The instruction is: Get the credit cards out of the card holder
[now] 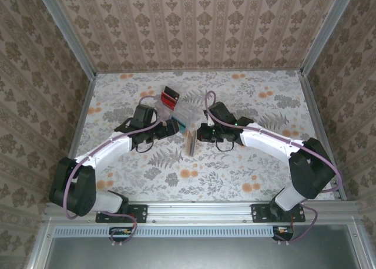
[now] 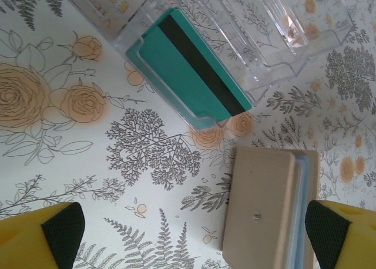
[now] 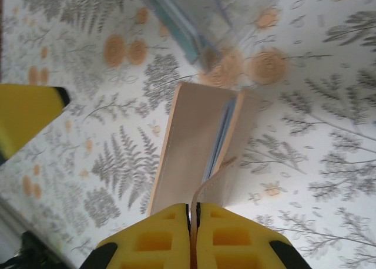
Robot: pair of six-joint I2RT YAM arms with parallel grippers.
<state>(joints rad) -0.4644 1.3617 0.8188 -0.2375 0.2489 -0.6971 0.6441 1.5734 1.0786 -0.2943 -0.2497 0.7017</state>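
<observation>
The tan card holder [image 1: 190, 141] lies on the flowered table between my two grippers, its covers a little apart, with a blue-grey inner edge showing [image 3: 222, 134]. The credit cards are hidden inside it. My right gripper [image 3: 194, 209] is shut on the holder's thin tan strap, right at the holder's near end. My left gripper [image 2: 192, 231] stands wide open well above the table. The card holder [image 2: 264, 210] lies by its right finger [image 2: 329, 231], with nothing between the pads.
A clear plastic tiered stand [image 2: 282, 40] stands just beyond the holder, with a teal card [image 2: 188, 69] in its front slot and a red-and-black card [image 1: 169, 96] at its back. Patterned walls enclose the table on three sides.
</observation>
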